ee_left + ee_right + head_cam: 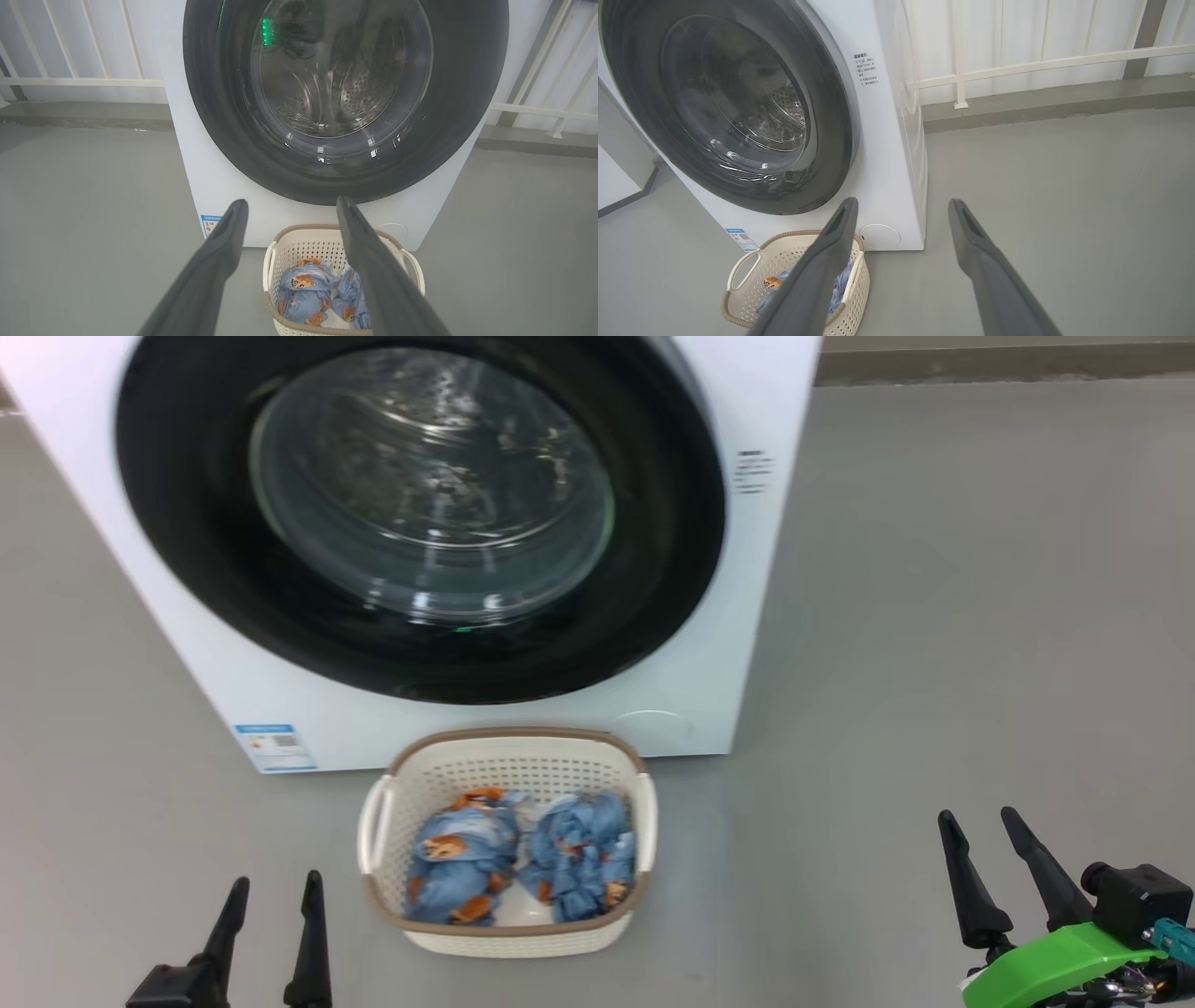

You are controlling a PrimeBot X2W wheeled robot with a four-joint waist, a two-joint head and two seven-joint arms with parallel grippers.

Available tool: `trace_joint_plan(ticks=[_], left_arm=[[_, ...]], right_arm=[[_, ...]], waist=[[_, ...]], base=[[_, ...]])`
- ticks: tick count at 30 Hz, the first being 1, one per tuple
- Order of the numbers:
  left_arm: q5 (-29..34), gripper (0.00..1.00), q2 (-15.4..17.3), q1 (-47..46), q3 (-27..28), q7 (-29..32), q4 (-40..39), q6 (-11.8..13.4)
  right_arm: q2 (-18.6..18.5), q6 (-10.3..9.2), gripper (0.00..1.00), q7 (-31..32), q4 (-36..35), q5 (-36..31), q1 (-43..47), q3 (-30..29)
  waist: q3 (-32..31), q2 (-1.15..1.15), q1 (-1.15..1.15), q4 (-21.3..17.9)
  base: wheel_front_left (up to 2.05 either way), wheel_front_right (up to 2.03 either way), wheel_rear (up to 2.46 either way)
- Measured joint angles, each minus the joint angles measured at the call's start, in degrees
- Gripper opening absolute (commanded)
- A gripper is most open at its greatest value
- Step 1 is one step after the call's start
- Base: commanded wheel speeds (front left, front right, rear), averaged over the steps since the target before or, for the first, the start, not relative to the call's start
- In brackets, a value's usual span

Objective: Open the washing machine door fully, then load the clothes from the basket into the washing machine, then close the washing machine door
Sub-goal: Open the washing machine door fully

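The white washing machine (pixel 709 644) stands ahead with its round black-rimmed door (pixel 187 504) shut flat against the front; the steel drum shows through the glass. The cream basket (pixel 509 747) sits on the floor right in front of it, holding two light blue clothes (pixel 462 863) with orange-brown prints, side by side. My left gripper (pixel 274 891) hovers open at the lower left, left of the basket, with nothing in it. My right gripper (pixel 978 823) is open and empty at the lower right, well to the basket's right. The left wrist view looks at the door (pixel 219 116), the basket (pixel 299 233) and the clothes (pixel 301 296).
Grey floor (pixel 934 616) stretches around the machine. A white railing (pixel 1017 67) and a low grey kerb (pixel 1041 100) run behind it. A blue label sticker (pixel 274 747) marks the machine's lower left corner, and a round cap (pixel 649 726) sits at its lower right.
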Motion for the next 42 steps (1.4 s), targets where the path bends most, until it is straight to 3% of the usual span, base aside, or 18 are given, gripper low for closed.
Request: trace_joint_plan(ticks=[11,26,27,28,29,30,31,35,42], left_arm=[[-2.3,1.0,-0.4,-0.8,-0.9,0.0,-0.6,0.0],[-2.5,1.0,-0.4,-0.9,-1.7,0.0,-0.7,0.0],[-2.5,1.0,-0.5,-0.9,-1.8,0.0,-0.7,0.0],[-2.5,1.0,-0.6,-0.9,-1.9,0.0,-0.7,0.0],[-2.5,1.0,-0.6,-0.9,-2.1,0.0,-0.7,0.0],[-2.5,1.0,-0.8,-0.9,-2.4,0.0,-0.7,0.0],[-2.6,1.0,-0.8,-0.9,-2.6,0.0,-0.8,0.0],[-2.7,1.0,-1.2,-0.9,-2.9,0.0,-0.9,0.0],[-3.6,1.0,-1.5,-0.9,-4.2,0.0,-1.2,0.0]], right_arm=[[-0.1,0.0,1.0,0.0,0.0,0.0,0.0,-0.4],[0.0,0.0,1.0,0.0,0.0,0.2,-0.2,-0.4],[0.1,0.0,0.82,0.0,0.0,0.5,-0.3,-0.4],[0.2,0.0,0.82,0.0,0.0,0.7,-0.5,-0.4],[0.2,0.0,0.57,0.0,0.0,1.1,-0.8,-0.3],[0.4,0.0,0.18,0.0,-0.1,2.3,-1.8,-0.2],[0.5,0.0,0.0,0.0,-0.3,3.0,-2.3,-0.2],[1.2,0.0,0.0,-0.1,-1.3,8.0,-5.0,0.6],[0.6,0.0,0.0,-0.1,-3.9,23.6,-12.3,2.4]], waist=[[0.6,0.0,-0.01,0.0],[1.4,0.0,0.0,0.5],[1.4,0.0,0.0,0.6],[1.4,0.0,-0.01,0.6],[1.5,0.0,-0.01,0.7],[1.7,0.0,0.0,0.9],[1.8,0.0,0.0,1.0],[2.4,0.0,0.0,1.5],[3.4,0.0,0.0,2.5]], base=[[0.9,0.9,-1.79],[0.09,0.09,-0.19],[0.0,0.0,0.0],[0.0,0.0,0.0],[0.0,0.0,0.0],[0.0,0.0,0.0],[0.0,0.0,0.0],[0.0,0.0,0.0],[0.0,0.0,0.0]])
